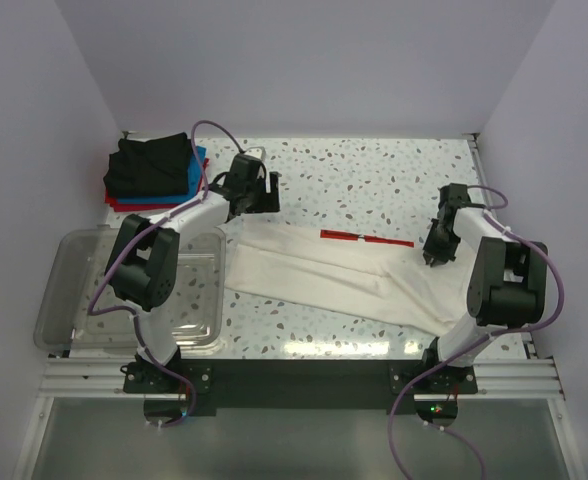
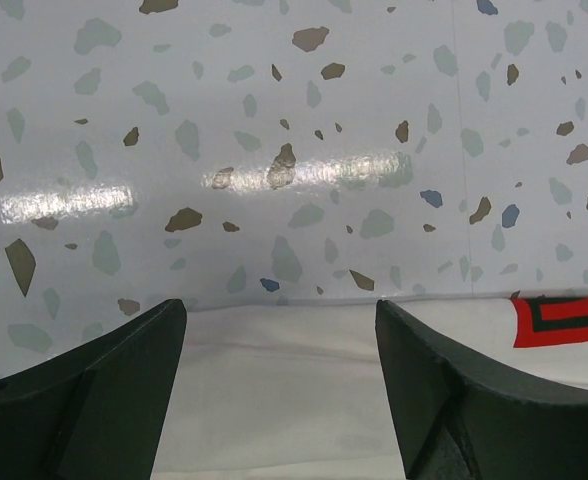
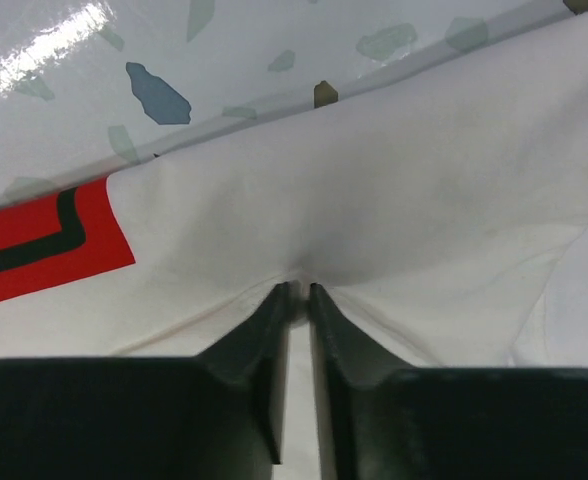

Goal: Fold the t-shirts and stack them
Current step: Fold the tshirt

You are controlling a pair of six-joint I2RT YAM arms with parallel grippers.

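Overhead, a white cloth t-shirt [image 1: 324,275] lies as a long band across the speckled white table [image 1: 374,170], a red printed graphic [image 1: 366,238] showing along its far edge. The left gripper [image 1: 244,205] hangs over its left end, and the right gripper [image 1: 432,255] is at its right end. A stack of folded cloth t-shirts [image 1: 154,168], black on blue and red, sits at the far left corner, behind a clear rectangular plastic tub [image 1: 74,290]. From the left wrist, the fingers [image 2: 94,400] stand wide apart above the shirt's edge, holding nothing. From the right wrist, the fingers [image 3: 254,340] are pressed nearly together, pinching a raised fold of the white shirt beside the red print.
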